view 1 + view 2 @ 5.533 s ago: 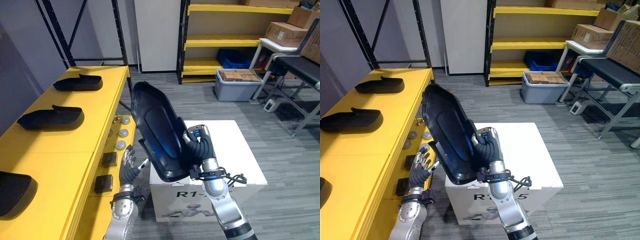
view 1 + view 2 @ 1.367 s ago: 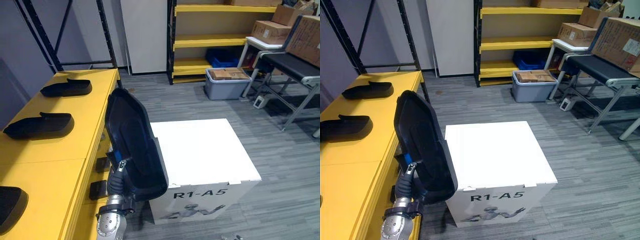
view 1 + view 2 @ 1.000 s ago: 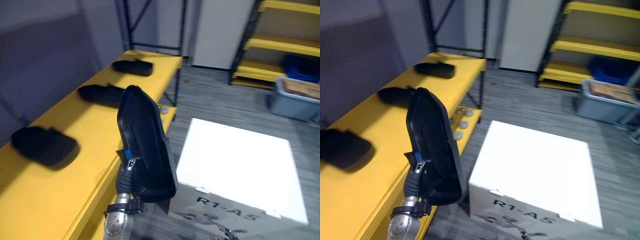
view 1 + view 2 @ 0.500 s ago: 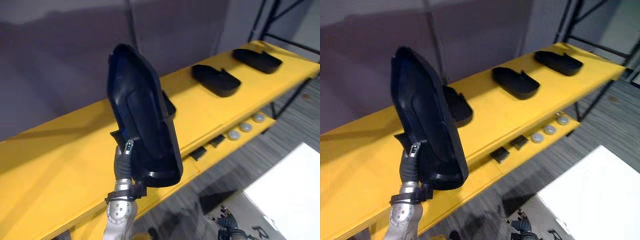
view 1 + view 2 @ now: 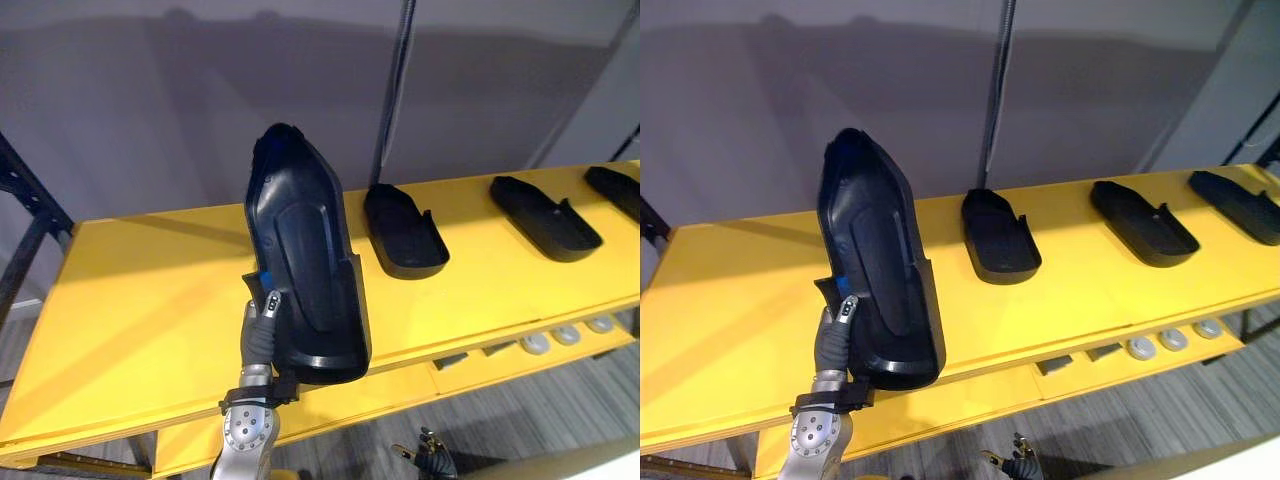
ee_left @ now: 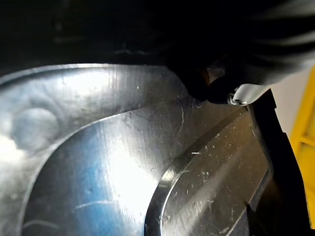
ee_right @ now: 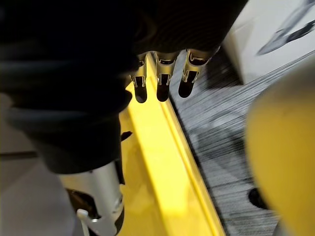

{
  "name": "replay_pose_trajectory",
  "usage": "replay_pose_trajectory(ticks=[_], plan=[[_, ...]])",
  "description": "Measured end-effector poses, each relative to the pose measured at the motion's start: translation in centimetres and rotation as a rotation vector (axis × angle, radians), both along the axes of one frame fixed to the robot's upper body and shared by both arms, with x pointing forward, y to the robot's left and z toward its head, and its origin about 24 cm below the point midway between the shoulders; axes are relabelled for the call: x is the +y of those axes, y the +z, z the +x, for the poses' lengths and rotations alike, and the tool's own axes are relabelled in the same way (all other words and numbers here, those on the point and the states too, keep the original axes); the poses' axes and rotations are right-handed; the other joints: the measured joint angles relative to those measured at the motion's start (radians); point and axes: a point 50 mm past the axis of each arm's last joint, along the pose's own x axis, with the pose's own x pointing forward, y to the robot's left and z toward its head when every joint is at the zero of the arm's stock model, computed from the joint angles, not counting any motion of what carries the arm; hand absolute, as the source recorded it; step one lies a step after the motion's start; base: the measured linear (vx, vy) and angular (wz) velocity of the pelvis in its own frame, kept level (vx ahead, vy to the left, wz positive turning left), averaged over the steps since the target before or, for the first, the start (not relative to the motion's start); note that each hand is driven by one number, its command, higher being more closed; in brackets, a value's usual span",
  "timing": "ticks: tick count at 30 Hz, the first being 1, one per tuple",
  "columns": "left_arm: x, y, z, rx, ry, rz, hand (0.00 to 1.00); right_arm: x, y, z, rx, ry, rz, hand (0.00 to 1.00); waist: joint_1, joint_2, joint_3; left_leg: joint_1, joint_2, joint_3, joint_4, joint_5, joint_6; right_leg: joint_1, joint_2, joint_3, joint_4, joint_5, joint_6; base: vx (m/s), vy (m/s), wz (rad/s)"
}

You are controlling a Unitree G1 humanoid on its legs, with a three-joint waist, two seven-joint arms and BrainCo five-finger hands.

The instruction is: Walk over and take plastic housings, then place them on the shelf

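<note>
My left hand [image 5: 260, 325] pinches the black housing [image 5: 305, 270] by its left side edge, above the yellow shelf [image 5: 140, 290]. Its long axis stands nearly upright, narrow end up. My right hand [image 7: 163, 78] hangs low, fingers relaxed.

Yellow shelf top [image 5: 150, 290], black upright post [image 5: 395, 90] behind it: three black plastic housings lie on the right half in one row, open side up and well apart. They are the first housing [image 5: 402, 232] just right of the post, the middle housing [image 5: 545, 218], and the last housing [image 5: 615, 188] at the picture's edge. Lower yellow ledge [image 5: 1080, 385] below the front edge: three round grey discs [image 5: 1173, 339] in a row, two dark blocks [image 5: 1053, 365] to their left.
</note>
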Motion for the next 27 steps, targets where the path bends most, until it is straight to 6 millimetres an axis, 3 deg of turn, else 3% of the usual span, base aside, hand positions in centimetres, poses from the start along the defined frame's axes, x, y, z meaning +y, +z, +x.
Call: replay_pose_trajectory(ticks=[3,8,9,10,11,12,15,16,18,19,20,21,23,27], plan=[[-0.4,0.0,-0.1,0.001,-0.016,-0.005,1.00,0.1,0.2,0.2,-0.013,-0.011,0.003,0.00,-0.003,-0.008,-0.004,0.001,0.007,-0.004,0.020,0.005,-0.006,0.043,0.008,-0.047,-0.024,0.000,0.000,0.14,-0.108,0.43],[0.2,-0.1,-0.3,0.009,0.015,-0.025,1.00,0.4,0.3,0.7,-0.026,-0.010,0.007,0.00,0.017,-0.025,-0.013,0.002,0.029,0.025,0.020,0.013,-0.019,0.058,0.020,-0.091,-0.019,0.020,-0.017,0.10,-0.039,0.31],[0.2,0.0,-0.2,0.004,0.023,-0.028,1.00,0.6,0.4,1.3,-0.038,-0.010,0.006,0.00,0.027,-0.035,-0.010,0.001,0.057,0.095,0.011,-0.010,-0.016,0.054,0.015,-0.092,-0.024,0.030,-0.022,0.01,-0.021,-0.05],[0.3,0.2,-0.1,-0.007,0.027,-0.028,1.00,0.6,0.5,1.7,-0.043,-0.007,0.003,0.00,0.020,-0.032,-0.010,-0.008,0.140,0.216,0.048,-0.042,0.023,0.055,0.025,-0.095,-0.026,0.030,-0.023,0.03,-0.086,-0.05],[0.3,0.2,0.0,-0.007,0.027,-0.028,1.00,0.5,0.5,2.1,-0.046,-0.006,-0.002,0.00,0.013,-0.028,-0.012,-0.011,0.178,0.248,0.057,-0.041,0.012,0.055,0.028,-0.099,-0.024,0.030,-0.023,0.04,-0.100,0.11],[0.2,0.1,0.0,-0.002,0.024,-0.030,1.00,0.2,0.5,2.4,-0.047,-0.006,-0.013,0.00,-0.004,-0.026,-0.022,-0.014,0.180,0.264,0.049,-0.010,-0.019,0.055,0.018,-0.114,-0.017,0.032,-0.021,0.07,0.006,0.21],[0.0,-0.1,0.3,0.003,0.021,-0.021,1.00,0.4,0.0,2.0,-0.012,-0.002,-0.008,0.00,-0.027,-0.044,-0.035,0.016,0.134,0.243,-0.058,0.042,-0.011,0.052,0.000,-0.120,-0.047,0.088,-0.006,0.09,0.139,0.31],[0.0,-0.5,0.9,0.015,0.010,-0.008,1.00,0.5,-0.3,1.7,0.011,0.001,-0.006,0.00,-0.029,-0.036,-0.029,0.030,0.126,0.220,-0.097,0.069,-0.007,0.049,0.002,-0.127,-0.033,0.120,-0.003,0.09,0.111,0.45],[-0.1,-0.6,1.3,0.019,0.007,-0.012,1.00,0.9,-0.7,1.3,0.040,0.010,0.001,0.00,-0.035,-0.007,-0.011,0.042,0.137,0.187,-0.112,0.073,-0.004,0.043,0.013,-0.141,-0.063,0.088,0.017,0.02,0.061,0.37],[-0.2,-0.5,1.3,0.016,0.006,-0.014,1.00,1.0,-0.6,1.5,0.036,0.011,0.006,0.00,-0.032,-0.009,-0.012,0.041,0.135,0.185,-0.110,0.073,-0.004,0.049,0.010,-0.142,-0.110,0.094,0.013,-0.04,0.020,0.20],[-0.3,-0.4,1.4,0.008,-0.001,-0.011,1.00,1.3,-0.7,1.4,0.037,0.014,0.012,0.00,-0.024,-0.023,-0.011,0.035,0.123,0.188,-0.100,0.072,-0.004,0.045,-0.006,-0.139,-0.163,0.175,-0.013,-0.06,-0.041,0.15],[-0.5,-0.3,1.6,0.005,-0.015,-0.008,1.00,1.4,-0.6,1.6,0.031,0.021,0.012,0.00,-0.025,-0.023,-0.003,0.034,0.120,0.182,-0.091,0.070,-0.007,0.043,-0.016,-0.135,-0.147,0.174,0.006,-0.07,-0.060,0.05],[-1.4,0.0,1.5,-0.008,-0.048,-0.016,1.00,1.7,-0.2,2.2,0.006,0.047,0.004,0.00,-0.011,-0.003,0.009,0.009,0.147,0.194,-0.052,0.045,-0.021,0.002,0.000,-0.112,-0.085,0.163,-0.009,-0.14,-0.055,-0.18],[-2.1,0.1,1.4,-0.008,-0.080,-0.015,1.00,2.1,0.0,2.1,-0.005,0.080,0.007,0.00,-0.017,-0.009,0.021,0.013,0.141,0.196,-0.030,0.022,-0.026,-0.035,0.014,-0.019,0.028,0.092,-0.012,-0.17,-0.030,-0.07]])
